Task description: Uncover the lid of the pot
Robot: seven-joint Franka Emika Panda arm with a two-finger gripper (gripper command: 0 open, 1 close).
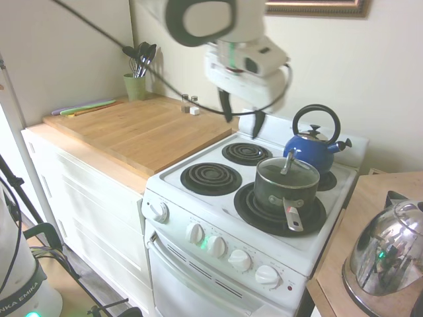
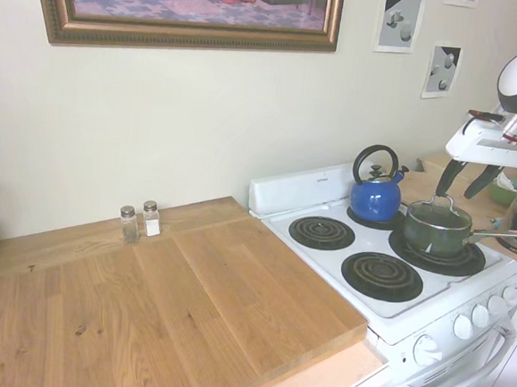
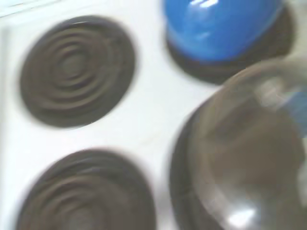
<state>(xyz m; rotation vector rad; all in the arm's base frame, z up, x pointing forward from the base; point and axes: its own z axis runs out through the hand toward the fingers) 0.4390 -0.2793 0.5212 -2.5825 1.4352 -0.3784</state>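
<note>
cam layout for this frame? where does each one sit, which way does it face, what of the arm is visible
First exterior view: by the stove's knob side, looking across the stove toward the back wall; the end effector hangs open above the burners, arm housing at top.
Second exterior view: over the wooden counter, looking along the wall toward the stove; arm enters from the right edge.
Wrist view: looks down, blurred; no arm parts visible.
Shared: all three show the blue kettle, the lid and the pot; the lid sits on the pot.
</note>
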